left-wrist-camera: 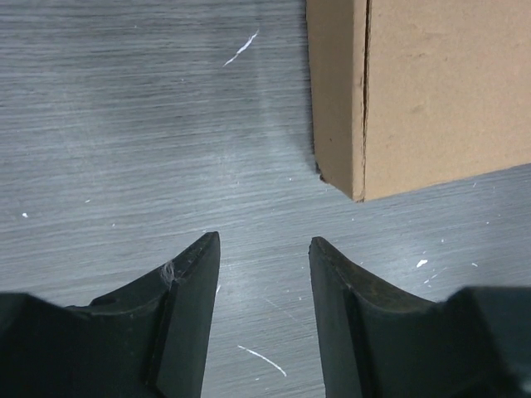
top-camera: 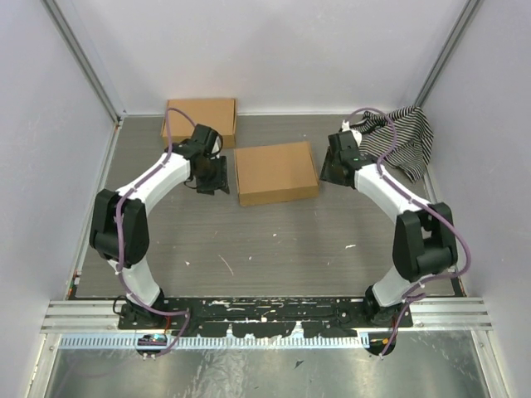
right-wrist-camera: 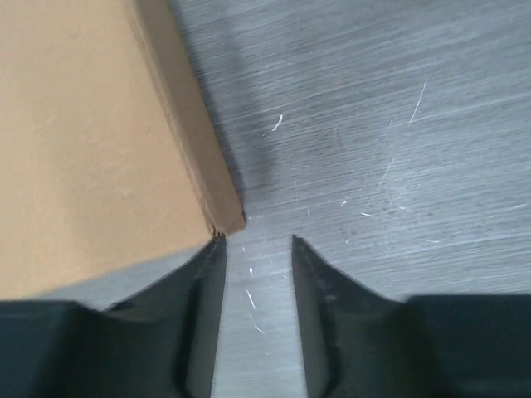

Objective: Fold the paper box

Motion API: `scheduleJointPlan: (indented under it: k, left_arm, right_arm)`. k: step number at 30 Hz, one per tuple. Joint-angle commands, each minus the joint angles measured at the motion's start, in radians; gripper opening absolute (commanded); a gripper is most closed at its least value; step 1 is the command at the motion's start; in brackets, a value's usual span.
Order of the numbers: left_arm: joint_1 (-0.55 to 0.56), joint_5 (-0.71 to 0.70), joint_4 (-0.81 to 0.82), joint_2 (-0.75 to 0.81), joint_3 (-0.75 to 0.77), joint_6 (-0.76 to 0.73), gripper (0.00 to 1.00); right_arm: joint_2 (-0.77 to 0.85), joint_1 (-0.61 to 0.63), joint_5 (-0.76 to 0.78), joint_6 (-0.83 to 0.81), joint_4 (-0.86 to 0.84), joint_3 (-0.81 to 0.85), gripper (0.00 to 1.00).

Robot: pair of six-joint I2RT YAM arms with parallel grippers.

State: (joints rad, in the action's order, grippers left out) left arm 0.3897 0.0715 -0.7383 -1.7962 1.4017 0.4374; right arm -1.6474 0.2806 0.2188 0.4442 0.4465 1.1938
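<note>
The paper box point(top-camera: 275, 172) lies in the middle of the table as a closed, flat brown cardboard box, with no flaps sticking out. My left gripper point(top-camera: 213, 177) is just off its left side, open and empty. In the left wrist view the box point(left-wrist-camera: 431, 91) is at the upper right, its corner ahead of my right finger, and the left gripper point(left-wrist-camera: 264, 249) holds nothing. My right gripper point(top-camera: 332, 170) is just off the box's right side, open and empty. In the right wrist view the box point(right-wrist-camera: 91, 141) fills the upper left, and the right gripper point(right-wrist-camera: 257, 242) has its left fingertip point(right-wrist-camera: 214, 253) right by the box's corner.
A slightly smaller brown cardboard box point(top-camera: 199, 116) lies at the back left, behind my left arm. A black-and-white striped cloth point(top-camera: 406, 137) is bunched at the back right by the wall. Walls close in the table on three sides.
</note>
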Motion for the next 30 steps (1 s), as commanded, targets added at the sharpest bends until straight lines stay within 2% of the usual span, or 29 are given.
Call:
scheduleJointPlan:
  k: [1,2,4,5,7,9,17,24,30]
  left_arm:
    - [0.000,-0.016,0.026,0.116,-0.010,-0.019,0.59]
    - [-0.001,-0.009,0.038,0.126,-0.017,-0.021,0.62]
    - [-0.003,-0.014,0.038,0.137,-0.021,-0.002,0.81]
    - [-0.004,-0.015,0.035,0.138,-0.023,0.005,0.85]
    - [-0.006,-0.010,0.025,0.140,-0.021,0.020,0.89]
    - [-0.006,-0.034,0.015,0.159,-0.029,0.047,0.99]
    - [-0.009,-0.106,0.210,0.399,-0.235,0.109,0.98]
    - [-0.009,-0.183,0.173,0.489,-0.283,0.138,0.98]
    - [-0.009,-0.158,0.159,0.551,-0.334,0.162,0.98]
  right_arm:
    - [0.170,0.002,-0.053,-0.028,-0.090,-0.017,0.60]
    - [0.181,0.002,-0.058,-0.034,-0.093,-0.017,0.70]
    - [0.188,0.002,-0.054,-0.044,-0.089,-0.008,0.81]
    - [0.186,0.002,-0.050,-0.048,-0.082,0.001,0.83]
    - [0.177,0.002,-0.035,-0.053,-0.059,0.020,0.87]
    - [0.179,0.002,-0.021,-0.053,-0.047,0.025,0.89]
    - [0.211,0.002,-0.018,-0.061,-0.032,0.018,0.91]
    - [0.253,0.002,0.017,-0.056,-0.026,-0.009,0.90]
    - [0.336,0.003,0.010,-0.063,-0.103,-0.090,0.88]
